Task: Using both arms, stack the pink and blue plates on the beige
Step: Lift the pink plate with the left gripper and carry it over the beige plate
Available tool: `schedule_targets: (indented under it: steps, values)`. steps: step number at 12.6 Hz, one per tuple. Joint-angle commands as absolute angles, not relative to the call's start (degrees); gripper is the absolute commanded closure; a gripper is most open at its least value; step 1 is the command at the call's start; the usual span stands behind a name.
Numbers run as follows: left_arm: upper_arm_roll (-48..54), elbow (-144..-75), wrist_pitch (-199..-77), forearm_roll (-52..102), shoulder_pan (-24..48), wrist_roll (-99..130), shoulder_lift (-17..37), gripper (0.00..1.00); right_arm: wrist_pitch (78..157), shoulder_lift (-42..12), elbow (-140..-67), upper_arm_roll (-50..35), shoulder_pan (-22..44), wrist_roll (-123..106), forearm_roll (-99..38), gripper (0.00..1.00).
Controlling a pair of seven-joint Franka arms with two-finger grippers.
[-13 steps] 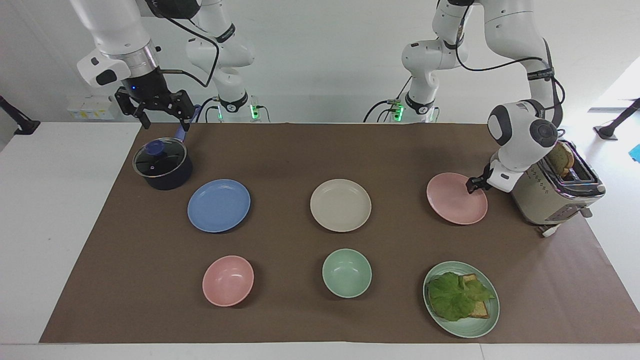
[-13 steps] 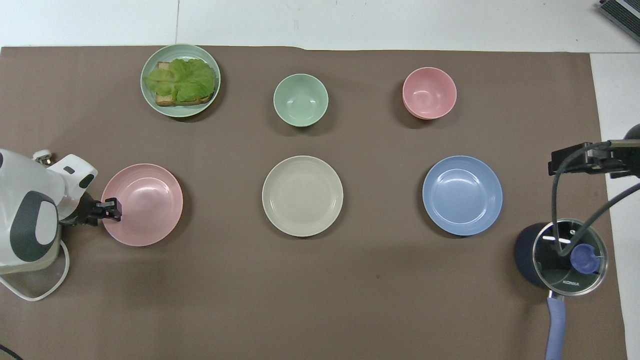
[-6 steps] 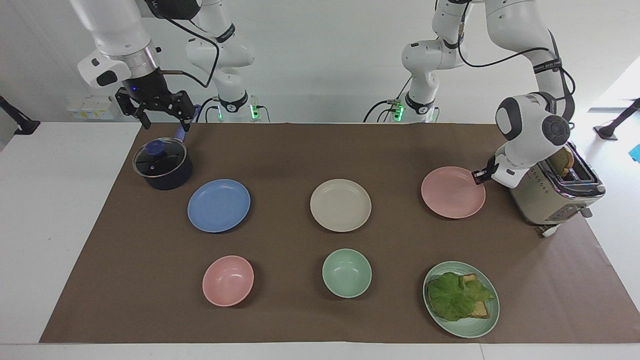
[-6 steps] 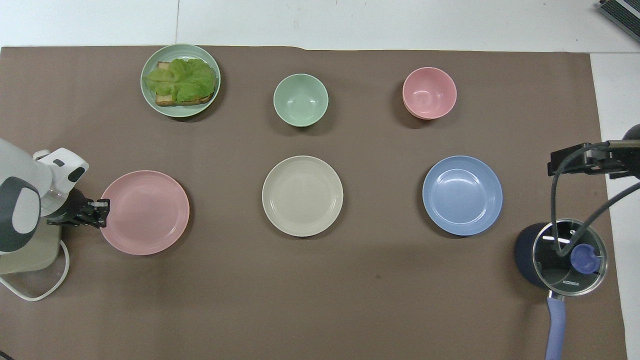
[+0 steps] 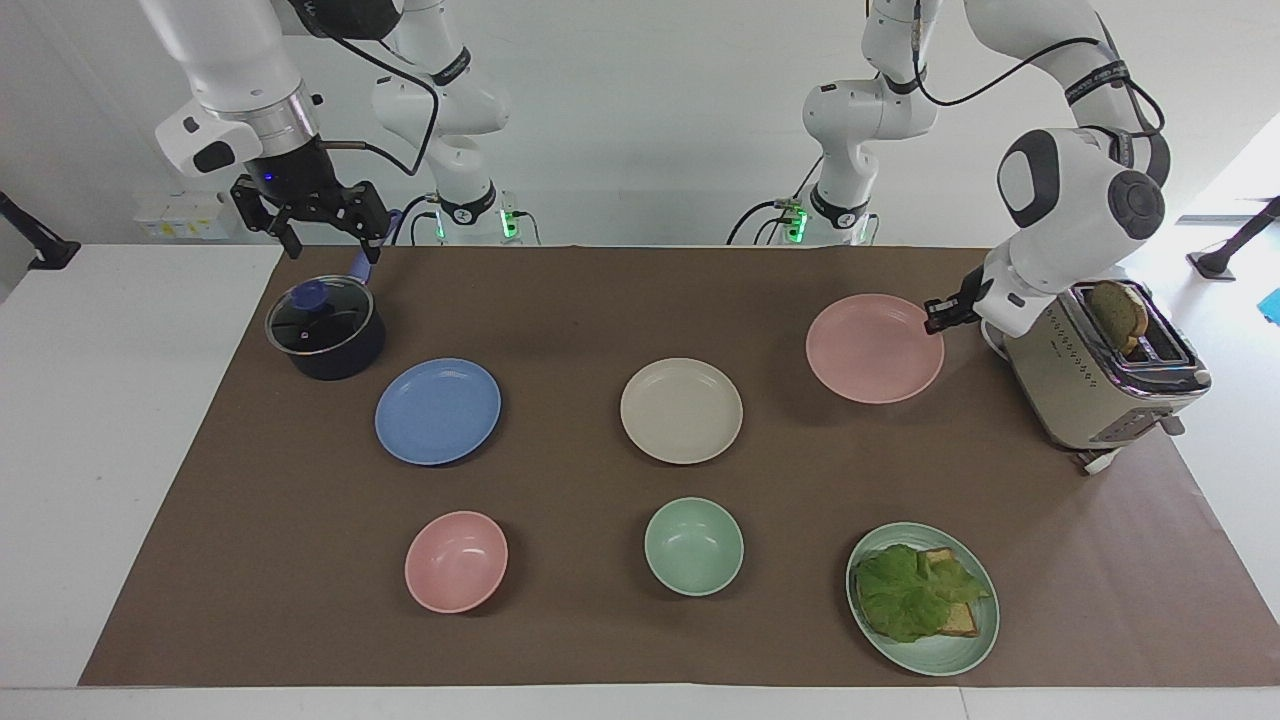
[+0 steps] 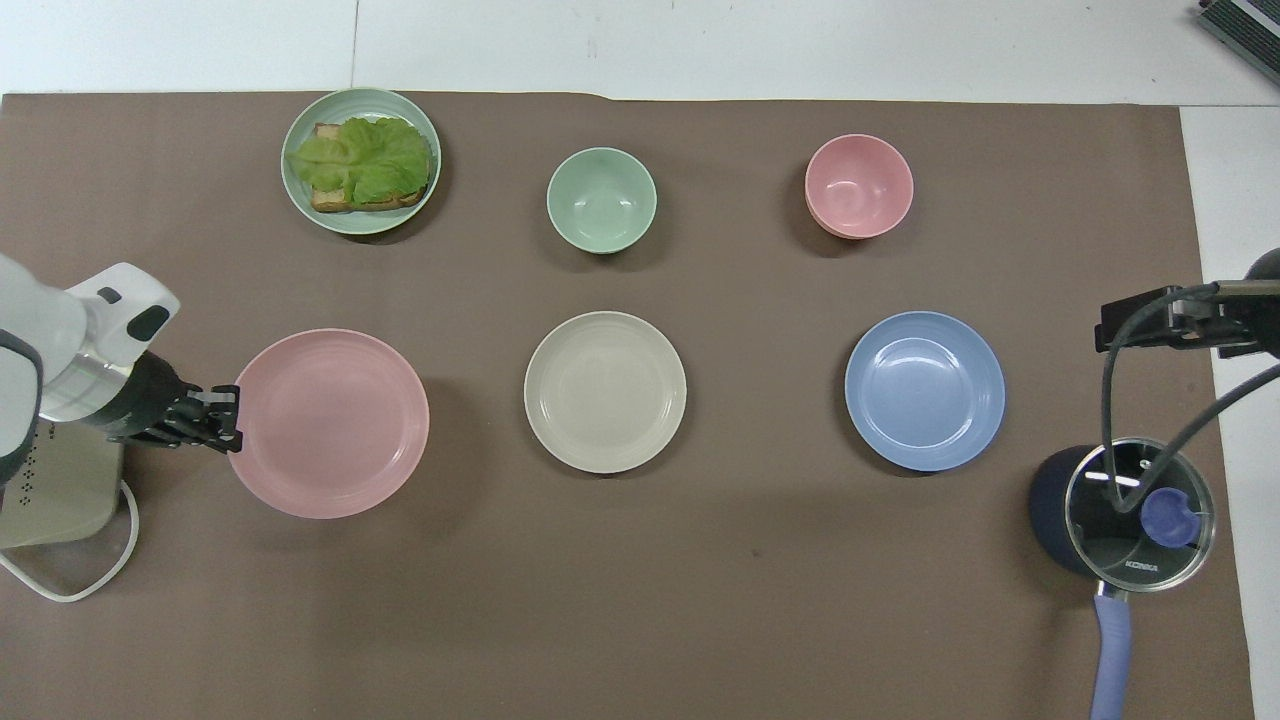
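My left gripper [image 5: 940, 318] is shut on the rim of the pink plate [image 5: 875, 348] and holds it roughly level in the air, over the mat between the toaster and the beige plate [image 5: 681, 410]. In the overhead view the pink plate [image 6: 330, 423] sits beside the beige plate [image 6: 605, 391], with the left gripper [image 6: 228, 420] at its edge. The blue plate [image 5: 438, 410] [image 6: 925, 390] lies flat on the mat toward the right arm's end. My right gripper [image 5: 330, 245] hangs open above the pot and holds nothing.
A dark pot with a glass lid [image 5: 325, 328] stands beside the blue plate, nearer the robots. A beige toaster [image 5: 1105, 380] stands at the left arm's end. A pink bowl [image 5: 456, 560], a green bowl [image 5: 694, 546] and a green plate with lettuce and bread [image 5: 922, 598] line the row farthest from the robots.
The left gripper closed on the pink plate's rim, lifted it off the mat and carried it toward the beige plate. The right arm has stayed still.
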State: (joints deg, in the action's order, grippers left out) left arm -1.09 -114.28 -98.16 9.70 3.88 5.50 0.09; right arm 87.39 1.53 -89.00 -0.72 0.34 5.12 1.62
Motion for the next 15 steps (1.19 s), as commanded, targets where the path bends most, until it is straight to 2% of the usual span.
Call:
schedule_targets:
  steps: [1,6,8,12,15]
  values:
    - [-1.8,-115.3,-101.1,14.2,10.2,6.6,-0.4,1.00,86.8,2.2,-89.8,-0.8,-0.3,5.7,0.7,0.00]
    - [-1.8,-118.6,-112.5,19.1,21.4,12.5,1.1,1.00,86.8,2.2,-89.8,-0.8,-0.7,5.4,0.7,0.00]
    - [-1.8,-118.7,-115.6,21.6,23.5,14.4,2.3,1.00,86.8,2.2,-89.8,-0.8,-0.7,5.3,0.7,0.00]
    - [-1.8,-118.6,-126.8,21.9,28.1,19.1,8.8,1.00,86.8,2.2,-89.9,-0.8,-0.7,5.3,0.7,0.00]
    - [-1.9,-118.6,-127.9,21.9,28.0,19.0,9.0,1.00,86.8,2.2,-90.1,-0.7,-0.7,5.3,0.7,0.00]
